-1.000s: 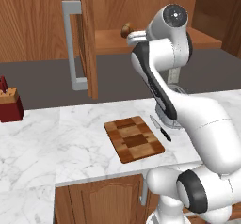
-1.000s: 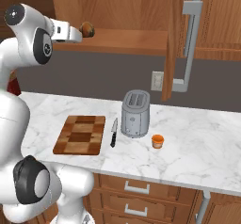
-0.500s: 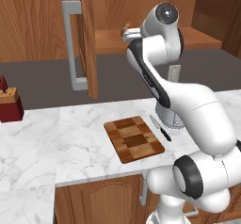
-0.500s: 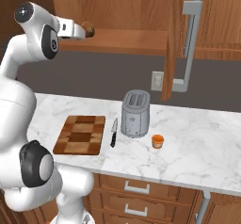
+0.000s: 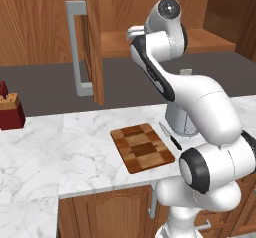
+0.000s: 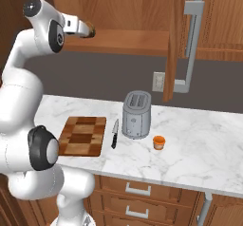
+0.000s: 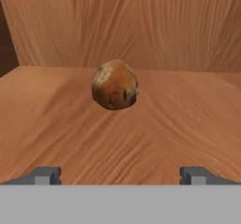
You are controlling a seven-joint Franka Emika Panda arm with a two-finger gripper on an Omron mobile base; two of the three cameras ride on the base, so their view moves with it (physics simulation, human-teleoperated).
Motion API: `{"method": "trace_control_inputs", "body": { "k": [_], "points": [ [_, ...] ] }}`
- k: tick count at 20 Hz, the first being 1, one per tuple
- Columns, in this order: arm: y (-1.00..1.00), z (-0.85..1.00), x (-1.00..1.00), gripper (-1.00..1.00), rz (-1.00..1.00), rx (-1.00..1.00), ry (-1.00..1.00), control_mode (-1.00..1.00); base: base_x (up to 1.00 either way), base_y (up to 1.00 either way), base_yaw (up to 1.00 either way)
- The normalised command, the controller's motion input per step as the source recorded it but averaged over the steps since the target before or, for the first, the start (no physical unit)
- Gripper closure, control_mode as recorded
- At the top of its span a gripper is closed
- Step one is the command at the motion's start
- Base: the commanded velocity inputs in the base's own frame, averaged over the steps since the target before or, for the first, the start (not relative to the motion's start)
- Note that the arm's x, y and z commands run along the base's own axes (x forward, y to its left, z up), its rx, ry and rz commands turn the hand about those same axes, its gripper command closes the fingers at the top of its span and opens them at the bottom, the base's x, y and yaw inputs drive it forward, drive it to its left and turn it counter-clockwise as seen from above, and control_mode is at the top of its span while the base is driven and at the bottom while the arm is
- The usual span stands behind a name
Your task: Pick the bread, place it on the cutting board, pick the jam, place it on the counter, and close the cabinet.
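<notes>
The bread (image 7: 115, 84), a small brown roll, sits on the shelf of the open cabinet (image 6: 128, 39). It lies straight ahead of my open gripper (image 7: 121, 175), a short way past the tips and not between them. From the right base, my gripper (image 6: 81, 28) is level with the shelf, right up against the bread (image 6: 89, 29). The checkered cutting board (image 6: 83, 136) (image 5: 142, 147) lies bare on the counter (image 6: 199, 149). The orange jam (image 6: 158, 142) stands on the marble to the right of the toaster.
A grey toaster (image 6: 136, 115) stands beside the board, with a black-handled knife (image 6: 114, 134) between them. The cabinet door (image 6: 176, 40) hangs open with its long grey handle (image 6: 191, 44) sticking out. A red knife block (image 5: 10, 113) sits at the far left.
The arm has swung and carried the hand a little closer to the bread on the shelf. The fingers stay open. Nothing on the counter has moved.
</notes>
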Motion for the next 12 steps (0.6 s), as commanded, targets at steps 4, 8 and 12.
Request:
{"method": "trace_control_inputs", "body": {
  "k": [4, 8, 12],
  "points": [
    [0.00, 0.04, 0.34, -1.00, 0.00, 0.01, 0.05, -1.00, 0.00, 0.00, 0.00],
    [0.00, 0.00, 0.32, -1.00, 0.00, 0.01, 0.06, -1.00, 0.00, 0.00, 0.00],
    [0.06, -0.01, 0.26, -1.00, 0.00, 0.00, 0.02, -1.00, 0.00, 0.00, 0.00]
  ]
}}
